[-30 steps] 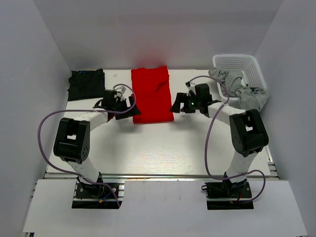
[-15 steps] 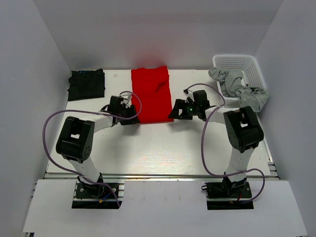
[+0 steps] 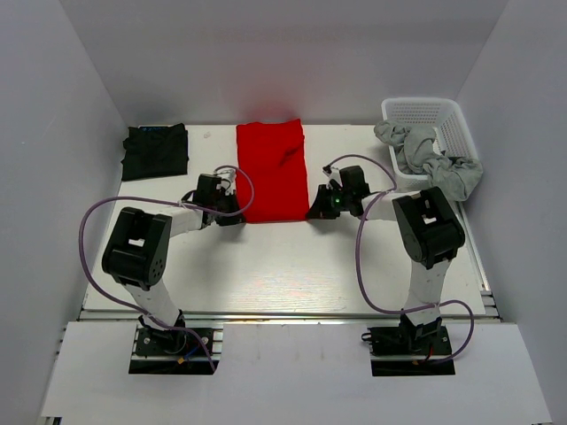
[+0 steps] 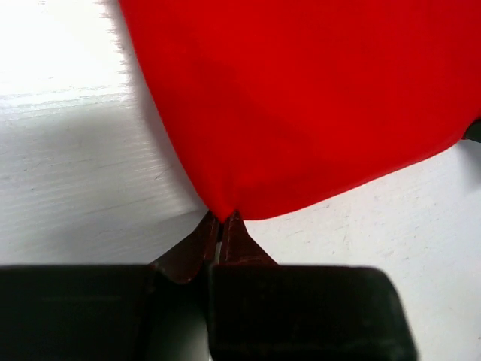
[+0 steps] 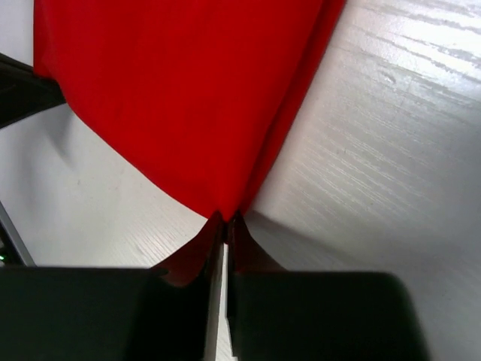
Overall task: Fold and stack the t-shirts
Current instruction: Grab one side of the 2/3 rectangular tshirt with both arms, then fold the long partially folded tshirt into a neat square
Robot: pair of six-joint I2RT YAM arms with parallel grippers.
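No readable text, numbers or brands in any view. Any neck label on the black t-shirt [image 3: 155, 152] on the counter [image 3: 266, 266], or lettering on it, is too small to make out.

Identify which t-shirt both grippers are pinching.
The red t-shirt, held at its near corners by the left gripper and right gripper; the black t-shirt lies apart, untouched.

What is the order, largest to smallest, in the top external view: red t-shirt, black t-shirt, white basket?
Joint largest: red t-shirt and white lattice basket, too alike to rank; grey cloth hides part of the basket.
Smallest: black t-shirt.
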